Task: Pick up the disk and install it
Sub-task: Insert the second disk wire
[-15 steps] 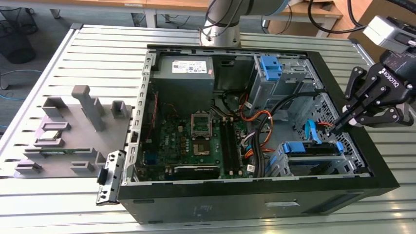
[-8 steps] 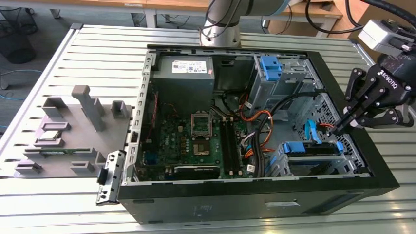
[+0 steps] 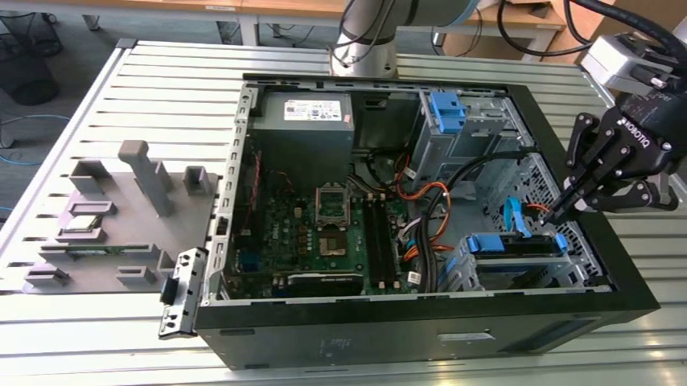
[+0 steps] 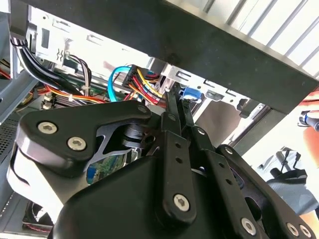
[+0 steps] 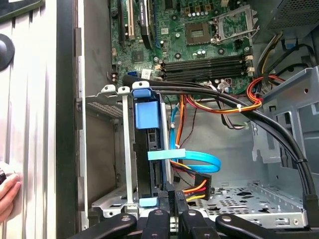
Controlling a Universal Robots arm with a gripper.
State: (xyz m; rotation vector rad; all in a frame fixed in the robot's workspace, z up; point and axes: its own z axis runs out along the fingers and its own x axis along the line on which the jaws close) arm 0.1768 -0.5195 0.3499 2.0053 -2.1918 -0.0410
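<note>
— Where's the disk (image 5: 148,149)?
— Seated in the drive cage (image 5: 107,144) of the computer case (image 3: 644,301), directly under the gripper (image 3: 556,211).
— And the gripper?
— Fingers almost together, probably holding something thin, tips angled down at the disk's edge.

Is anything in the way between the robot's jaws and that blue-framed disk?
Nothing visible does. The gripper's nearly shut jaws are right at the disk in its metal cage; a blue cable runs beside it.
</note>
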